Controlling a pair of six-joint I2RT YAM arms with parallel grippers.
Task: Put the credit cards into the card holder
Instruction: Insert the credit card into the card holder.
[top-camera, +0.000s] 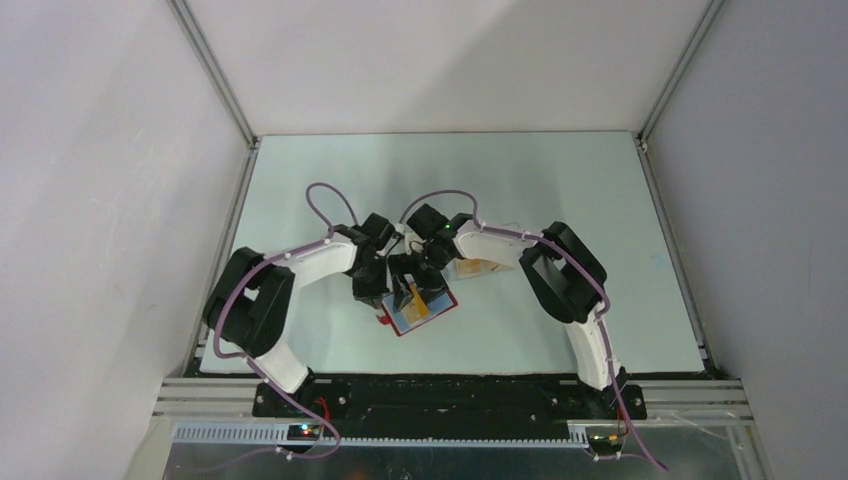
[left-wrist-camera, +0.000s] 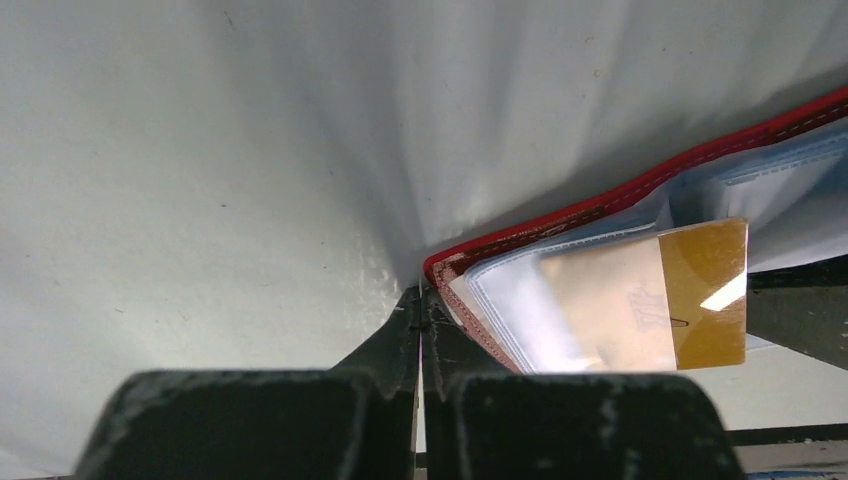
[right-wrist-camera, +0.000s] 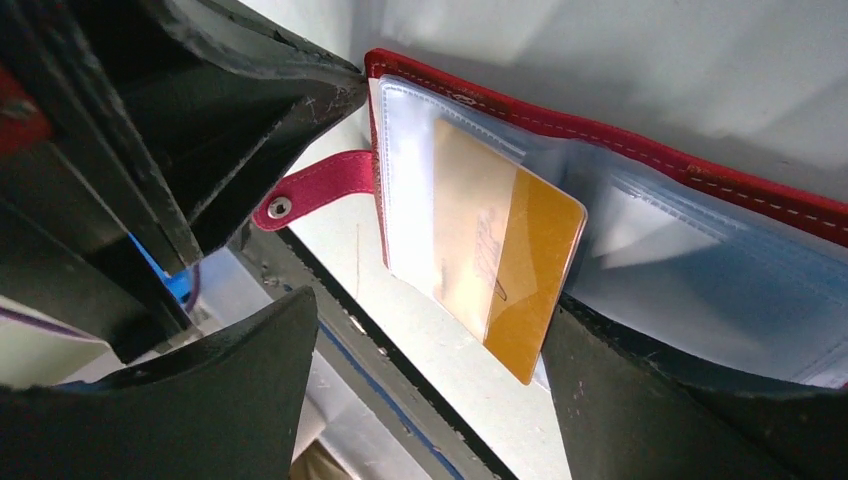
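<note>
The card holder (top-camera: 443, 311) lies open on the table, a red wallet with a blue-grey inside (right-wrist-camera: 700, 290). An orange credit card (right-wrist-camera: 500, 250) sits partly in its clear pocket, with the orange end sticking out (left-wrist-camera: 700, 290). My right gripper (right-wrist-camera: 432, 305) is open over that end; one finger (right-wrist-camera: 620, 400) stands close beside the card's edge, the other well clear. My left gripper (left-wrist-camera: 421, 300) is shut, with nothing between its fingers, and its tips touch the wallet's red corner (left-wrist-camera: 440, 265). The red closing tab (right-wrist-camera: 320, 185) hangs free. Another tan card (top-camera: 478, 268) shows under the right arm.
Both arms meet over the wallet at the table's middle front. The black rail (top-camera: 450, 385) at the near edge runs below the wallet in the right wrist view. White walls enclose the table (top-camera: 560, 180) on three sides.
</note>
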